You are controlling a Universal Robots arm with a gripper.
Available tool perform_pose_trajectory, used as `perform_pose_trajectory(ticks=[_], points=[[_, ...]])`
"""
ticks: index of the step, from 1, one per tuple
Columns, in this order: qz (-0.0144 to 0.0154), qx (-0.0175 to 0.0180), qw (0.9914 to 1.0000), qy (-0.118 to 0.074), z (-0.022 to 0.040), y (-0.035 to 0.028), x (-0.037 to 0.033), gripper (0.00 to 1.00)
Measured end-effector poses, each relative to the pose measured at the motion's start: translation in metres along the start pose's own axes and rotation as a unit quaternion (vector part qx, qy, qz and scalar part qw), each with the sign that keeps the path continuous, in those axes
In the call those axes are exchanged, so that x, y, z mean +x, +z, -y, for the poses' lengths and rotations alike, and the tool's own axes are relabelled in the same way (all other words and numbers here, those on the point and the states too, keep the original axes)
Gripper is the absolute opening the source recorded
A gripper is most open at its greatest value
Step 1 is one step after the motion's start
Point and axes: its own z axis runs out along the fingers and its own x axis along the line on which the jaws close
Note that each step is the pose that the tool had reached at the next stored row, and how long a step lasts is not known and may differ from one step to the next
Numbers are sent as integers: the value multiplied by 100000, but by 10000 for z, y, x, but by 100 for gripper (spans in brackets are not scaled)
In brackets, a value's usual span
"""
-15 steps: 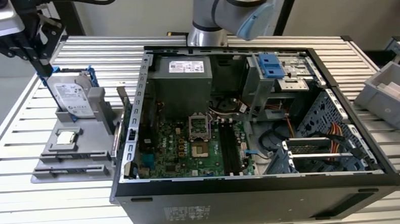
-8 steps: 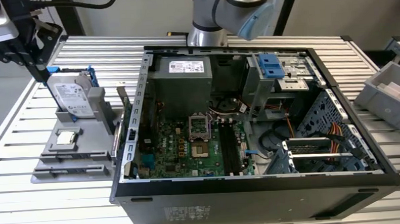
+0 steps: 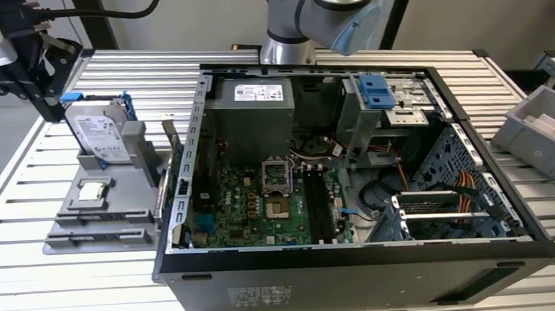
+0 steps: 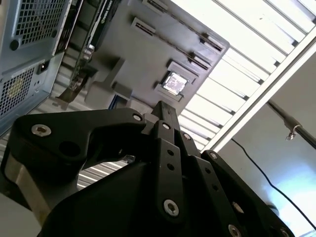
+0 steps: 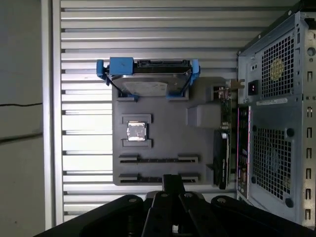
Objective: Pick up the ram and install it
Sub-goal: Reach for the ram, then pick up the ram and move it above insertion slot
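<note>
The ram is hidden or out of view. My black gripper (image 5: 173, 181) hangs high over the grey parts tray (image 5: 168, 143). The fingers look shut, with nothing between them. In the second wrist view the gripper (image 4: 164, 111) closes to a single tip over the tray (image 4: 148, 54). The open computer case (image 3: 357, 254) lies beside the tray, and its black motherboard slots (image 3: 315, 203) run along the board.
On the tray stand a silver hard drive in a blue frame (image 5: 148, 79) and a small square processor chip (image 5: 137, 131). An upright card (image 3: 169, 139) stands between the tray and the case. A grey bin (image 3: 539, 133) sits at the exterior view's right.
</note>
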Motion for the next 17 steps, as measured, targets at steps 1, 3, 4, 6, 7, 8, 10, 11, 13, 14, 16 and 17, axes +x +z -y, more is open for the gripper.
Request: perform_pose_trajectory(ticks=[1,3,4,6,7,8,10,11,13,14,16,17], points=[[0,1,100000,3,14,0,2,0],[2,-1,100000,4,44,0,6,0],[2,0,100000,-1,59,0,8,0],[-1,1,100000,4,78,0,14,0],[1,0,100000,4,89,1,18,0],[4,-1,100000,3,100,1,21,0],[-1,2,100000,4,124,1,27,0],[-2,2,100000,4,133,1,29,0],[-2,1,100000,2,155,2,34,0],[2,1,100000,3,167,3,37,0],[1,-1,100000,4,195,3,43,0],[-3,4,100000,3,210,3,45,0]])
